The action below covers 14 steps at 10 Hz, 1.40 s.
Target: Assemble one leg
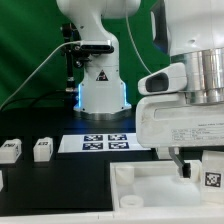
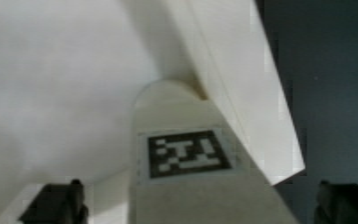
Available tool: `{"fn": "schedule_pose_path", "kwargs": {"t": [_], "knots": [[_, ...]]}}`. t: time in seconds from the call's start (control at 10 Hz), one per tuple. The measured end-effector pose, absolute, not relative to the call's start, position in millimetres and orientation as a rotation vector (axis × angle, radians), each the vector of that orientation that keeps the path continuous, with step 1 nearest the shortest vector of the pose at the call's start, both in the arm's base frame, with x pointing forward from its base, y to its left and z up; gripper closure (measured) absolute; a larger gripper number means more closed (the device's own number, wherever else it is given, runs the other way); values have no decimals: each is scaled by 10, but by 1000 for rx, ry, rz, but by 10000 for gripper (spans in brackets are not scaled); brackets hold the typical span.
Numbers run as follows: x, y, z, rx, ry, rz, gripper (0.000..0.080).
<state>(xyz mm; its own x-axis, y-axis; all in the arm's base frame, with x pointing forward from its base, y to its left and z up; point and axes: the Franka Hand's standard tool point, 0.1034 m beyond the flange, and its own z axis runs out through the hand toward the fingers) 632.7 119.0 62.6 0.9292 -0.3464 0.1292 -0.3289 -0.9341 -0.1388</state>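
Note:
A white leg (image 2: 194, 150) with a square tag on its face lies between my fingers in the wrist view, with a gap on each side. My gripper (image 2: 199, 203) is open around it, one dark fingertip (image 2: 55, 203) on either side. In the exterior view the gripper (image 1: 200, 170) hangs at the right over the large white tray-like square part (image 1: 140, 195), and the tagged leg (image 1: 213, 174) shows beside one finger (image 1: 180, 166). I cannot tell whether the leg rests on the square part. Two more legs (image 1: 10, 150) (image 1: 43, 149) lie at the exterior view's left.
The marker board (image 1: 105, 142) lies flat in front of the robot base (image 1: 100, 95). The square part's white surface (image 2: 69, 90) and raised rim (image 2: 229, 80) fill most of the wrist view, with dark table (image 2: 327, 90) beside it.

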Motion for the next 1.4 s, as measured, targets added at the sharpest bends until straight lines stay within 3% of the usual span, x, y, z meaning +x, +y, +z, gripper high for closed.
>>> {"fn": "schedule_pose_path", "kwargs": {"t": [0.1,0.2,0.3,0.4,0.7,1.1,1.3,1.4], "knots": [[6326,1191,625,-2959,579,-226,196],[6326,1190,624,-2959,579,-226,377],[6316,1196,616,-2891,802,-205,377],[6310,1159,608,-2805,1051,-185,503],[6305,1143,603,-2575,1502,-145,504],[6281,1177,505,-1528,2526,96,512],[6274,1196,495,-1464,2564,107,512],[6271,1199,491,-1508,2538,103,443]]}}
